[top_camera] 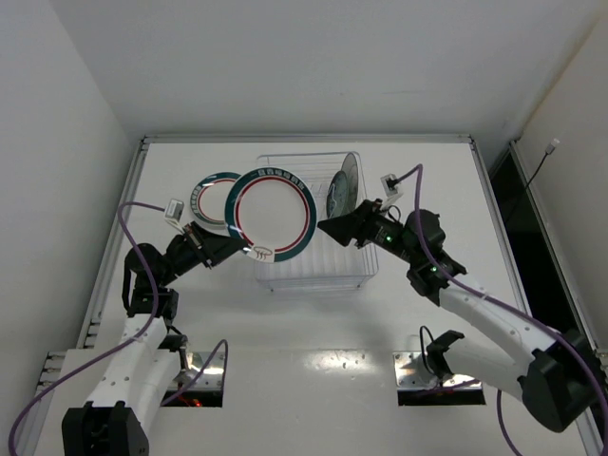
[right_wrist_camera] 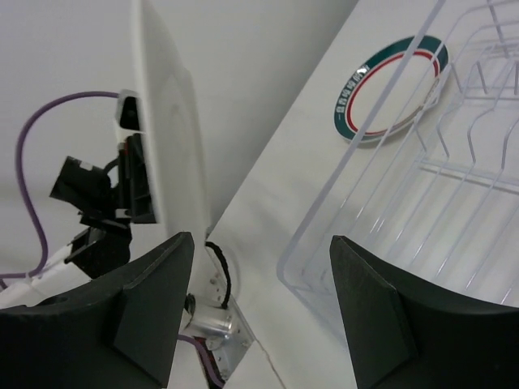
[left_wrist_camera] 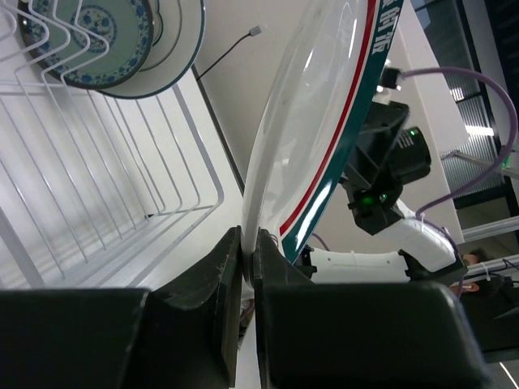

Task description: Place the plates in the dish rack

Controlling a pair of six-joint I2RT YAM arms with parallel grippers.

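Left pincer (left_wrist_camera: 249, 243) is clamped tight on the edge of the round white plate with dark green rim and red inner ring (top_camera: 271, 214); that plate is held near level out beyond its fingers, with only a thin bit of rim in the grip. Right pincer (top_camera: 328, 226) has its jaws well apart and holds nothing; the plate's back face sits just beside one of its fingers, and I can't tell if it touches.

Pale see-through wire dish rack (top_camera: 309, 280) lies below and beyond both pincers. Small teal patterned plate (left_wrist_camera: 93, 36) and a second green-rimmed white plate (left_wrist_camera: 174, 49) already stand in the tines at the rack end farthest from the left pincer. A third green-rimmed plate (top_camera: 207, 201) lies flat on the white table (top_camera: 313, 323), outside the rack, just past the left pincer.

Risks, my read:
- It's an edge pinch on a shiny surface; the plate can pivot or slip out if you swing fast.
- The right pincer can knock the rim if you close in off-line.
- Lowered tilted, the plate rides over the tines instead of between them, or shoves the light rack.
- Go too far along and you clip the two racked plates.
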